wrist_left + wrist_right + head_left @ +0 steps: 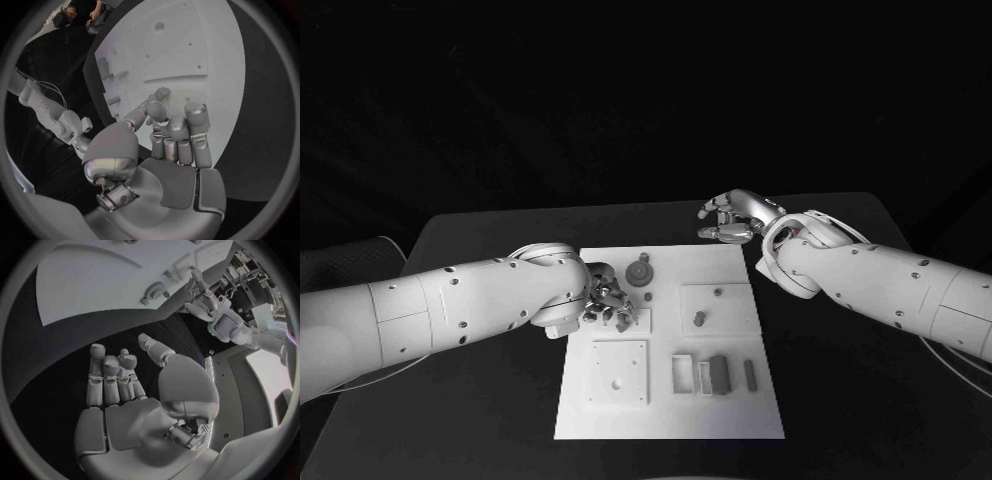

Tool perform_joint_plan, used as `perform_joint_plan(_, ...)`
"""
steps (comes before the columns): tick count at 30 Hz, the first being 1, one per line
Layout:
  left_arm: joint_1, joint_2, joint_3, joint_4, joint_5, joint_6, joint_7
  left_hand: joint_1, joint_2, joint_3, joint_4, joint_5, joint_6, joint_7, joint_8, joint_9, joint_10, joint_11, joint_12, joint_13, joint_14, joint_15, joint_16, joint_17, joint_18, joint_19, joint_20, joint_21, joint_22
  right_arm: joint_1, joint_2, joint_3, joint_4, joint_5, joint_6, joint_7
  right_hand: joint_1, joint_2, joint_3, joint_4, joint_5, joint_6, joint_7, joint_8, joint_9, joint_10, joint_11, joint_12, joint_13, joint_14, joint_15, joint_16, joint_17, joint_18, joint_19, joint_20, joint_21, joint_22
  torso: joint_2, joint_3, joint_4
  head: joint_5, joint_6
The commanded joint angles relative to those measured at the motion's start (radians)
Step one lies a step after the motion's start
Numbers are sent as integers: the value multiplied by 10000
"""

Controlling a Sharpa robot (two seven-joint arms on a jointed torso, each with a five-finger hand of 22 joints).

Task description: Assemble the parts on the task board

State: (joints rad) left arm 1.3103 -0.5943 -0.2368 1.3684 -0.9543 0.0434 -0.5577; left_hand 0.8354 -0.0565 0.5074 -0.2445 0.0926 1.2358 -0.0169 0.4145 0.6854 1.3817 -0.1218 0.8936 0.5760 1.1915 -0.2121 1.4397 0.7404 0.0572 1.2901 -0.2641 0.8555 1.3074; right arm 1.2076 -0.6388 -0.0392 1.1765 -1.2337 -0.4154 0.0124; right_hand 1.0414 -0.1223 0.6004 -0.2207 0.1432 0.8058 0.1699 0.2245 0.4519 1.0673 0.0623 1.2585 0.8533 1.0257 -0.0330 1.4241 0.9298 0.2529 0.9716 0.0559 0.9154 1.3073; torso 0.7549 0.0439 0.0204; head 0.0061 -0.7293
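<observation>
My left hand [604, 300] pinched a part [157, 95] over the task board [733, 262]; I'd lower slowly. Right hand [733, 217] hovered empty, fingers apart.

Right hand [134, 405]: palm up over the black table [56, 350], fingers apart, holding nothing.
Task board [94, 285]: beyond the fingertips, a round part [154, 291] standing on it.
Left hand [201, 301]: at the board's edge.

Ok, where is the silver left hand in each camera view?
Head view: silver left hand at the white task board's left edge.
Left wrist view: circle's middle, fingers over the board.
Right wrist view: small, at the board's far side.
Shared landmark: the white task board.
</observation>
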Motion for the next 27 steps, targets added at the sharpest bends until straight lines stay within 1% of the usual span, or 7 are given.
perform_joint_plan(1,-1,-16,5,62,57,-13,124,54,-84,8,20,-41,-29,66,-56,-6,-55,42,49,-15,6,-71,29,-11,191,-18,17,-13,122,-9,7,4,4,-71,109,51,17,15,-5,72,66,3,73,31,-12,-85,11,33,-12,-1,-83,21,-15,89,-57,22,-49,73,2,0,-1,1,9)
perform_joint_plan(14,0,-195,17,255,31,-192,202,57,-120,1,22,-49,-31,68,-59,-9,-57,43,49,-20,6,-72,26,-13,193,-16,16,-16,121,-17,7,4,-15,-71,103,55,20,16,-4,74,67,2,73,32,-14,-86,11,35,-15,-1,-83,22,-17,89,-58,21,-49,73,2,3,-1,7,45)
perform_joint_plan(19,5,-316,77,460,168,-413,253,21,-176,-21,59,-84,-32,69,-64,-14,-61,44,48,-28,7,-73,19,-16,198,-13,13,-24,116,-23,14,4,-51,-70,105,57,20,17,-4,75,67,2,73,32,-15,-86,11,36,-17,-1,-83,23,-17,89,-58,21,-49,74,-1,2,-8,23,69)
perform_joint_plan(20,8,-358,100,513,170,-453,247,19,-202,-22,72,-96,-63,76,-85,-24,-61,45,49,-32,8,-74,15,-18,204,-10,8,-29,113,-24,12,4,-56,-67,105,59,20,17,-4,75,67,2,73,32,-16,-86,11,36,-17,-2,-82,23,-17,89,-58,21,-49,74,-2,4,-9,24,72)
perform_joint_plan(22,8,-394,265,549,97,-510,261,18,-264,-15,110,-107,-202,112,-189,-74,-78,75,47,-44,4,-62,-2,-25,218,-7,-4,-51,101,-25,11,4,-66,-63,108,55,21,17,-5,75,67,2,73,32,-16,-86,11,37,-17,-2,-82,23,-17,89,-58,21,-49,74,-5,8,-10,-18,86)
perform_joint_plan(25,15,-537,360,657,-28,-692,345,16,-508,4,164,-106,-629,248,-448,-176,-342,192,-4,-59,-152,43,-130,-84,259,-129,-37,-167,66,-27,7,4,-87,-55,110,54,20,16,-5,76,67,2,73,33,-17,-87,11,38,-18,-2,-82,23,-18,89,-58,21,-49,74,-4,9,-7,-17,85)
perform_joint_plan(27,20,-613,449,699,-105,-808,459,45,-604,23,198,-109,-740,306,-496,-177,-499,249,2,-33,-252,100,-193,-122,261,-223,-37,-240,49,-35,-2,4,-73,-7,61,65,19,15,-6,77,67,2,73,33,-17,-87,11,38,-19,-2,-82,24,-18,89,-58,21,-48,74,-3,5,-2,-23,97)
